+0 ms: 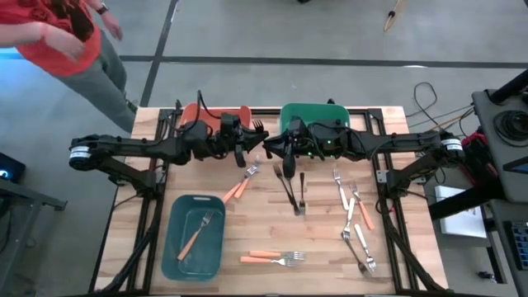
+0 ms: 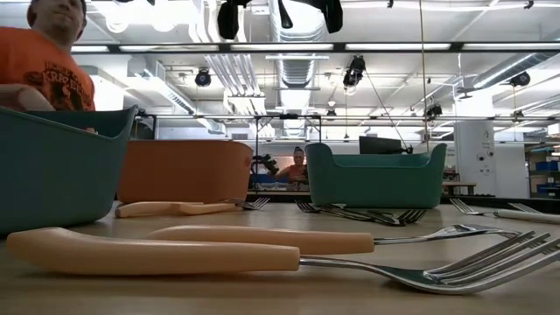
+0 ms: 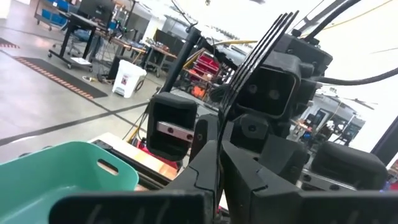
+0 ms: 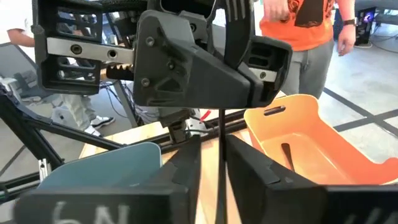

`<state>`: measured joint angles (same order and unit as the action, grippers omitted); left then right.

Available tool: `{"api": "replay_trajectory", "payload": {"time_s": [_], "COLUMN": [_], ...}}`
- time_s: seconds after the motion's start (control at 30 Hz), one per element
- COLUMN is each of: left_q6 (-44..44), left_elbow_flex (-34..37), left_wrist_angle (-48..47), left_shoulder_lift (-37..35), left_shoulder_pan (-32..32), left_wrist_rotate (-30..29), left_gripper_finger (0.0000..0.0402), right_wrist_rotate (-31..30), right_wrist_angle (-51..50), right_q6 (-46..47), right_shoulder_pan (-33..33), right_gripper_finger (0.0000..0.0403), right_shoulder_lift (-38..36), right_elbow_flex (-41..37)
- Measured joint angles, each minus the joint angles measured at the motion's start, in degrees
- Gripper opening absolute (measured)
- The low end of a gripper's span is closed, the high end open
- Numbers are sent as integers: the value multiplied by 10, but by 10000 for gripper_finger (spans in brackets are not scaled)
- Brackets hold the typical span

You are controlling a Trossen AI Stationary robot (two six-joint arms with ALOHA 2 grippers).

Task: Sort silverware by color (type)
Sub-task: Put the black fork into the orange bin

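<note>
Above the table's far middle my two grippers meet nose to nose. My left gripper (image 1: 246,150) (image 3: 219,149) is shut on a black fork (image 3: 258,59) that stands tines up. My right gripper (image 1: 274,148) (image 4: 219,155) is open; its fingers stand on either side of the fork's thin lower handle (image 4: 221,134) with a gap on each side. More silverware lies on the table: black pieces (image 1: 293,194), orange-handled forks (image 1: 238,188) (image 1: 272,258) and white-handled ones (image 1: 346,194). One orange-handled fork (image 1: 196,235) lies in the teal bin (image 1: 175,247). My left gripper pinches the black fork's handle (image 3: 221,134) between its two fingers, which come in level from the table's left and lie across it. The fork is lifted clear, about upright and a little tilted, tines (image 3: 277,28) above the fingers and the handle's end hanging below.
An orange bin (image 1: 206,114) and a green bin (image 1: 313,114) stand at the far edge behind the grippers. A person in an orange shirt (image 1: 49,41) stands beyond the far left corner. Bare wood lies between the teal bin and the scattered forks.
</note>
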<state>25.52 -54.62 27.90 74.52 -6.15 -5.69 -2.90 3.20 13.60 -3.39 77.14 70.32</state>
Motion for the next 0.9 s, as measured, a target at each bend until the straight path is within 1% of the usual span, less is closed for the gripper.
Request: {"api": "replay_trajectory", "payload": {"time_s": [0.17, 0.37, 0.5, 0.63, 0.73, 0.9], "left_q6": [-4, -6, -6, -8, -12, -28], "left_elbow_flex": [-3, -3, -3, -4, -16, -49], "left_wrist_angle": [-4, -21, -41, -66, -116, -224], "left_shoulder_lift": [-5, -15, -25, -39, -49, -57], "left_shoulder_pan": [0, -1, -5, -14, -26, -63], "left_wrist_rotate": [0, 0, 0, -1, -11, -13], "left_gripper_finger": [0, 0, 0, 0, 0, 0], "right_wrist_rotate": [-3, -19, -31, -36, -38, -62], "right_wrist_angle": [0, 0, -3, -27, -47, -102], "right_q6": [0, 0, 0, 1, 3, 3], "right_shoulder_pan": [0, 0, 0, -3, -7, -10], "right_gripper_finger": [123, 157, 170, 177, 178, 178], "right_shoulder_lift": [0, -1, -6, -7, -7, -7], "right_elbow_flex": [0, 0, 0, 8, 18, 40]}}
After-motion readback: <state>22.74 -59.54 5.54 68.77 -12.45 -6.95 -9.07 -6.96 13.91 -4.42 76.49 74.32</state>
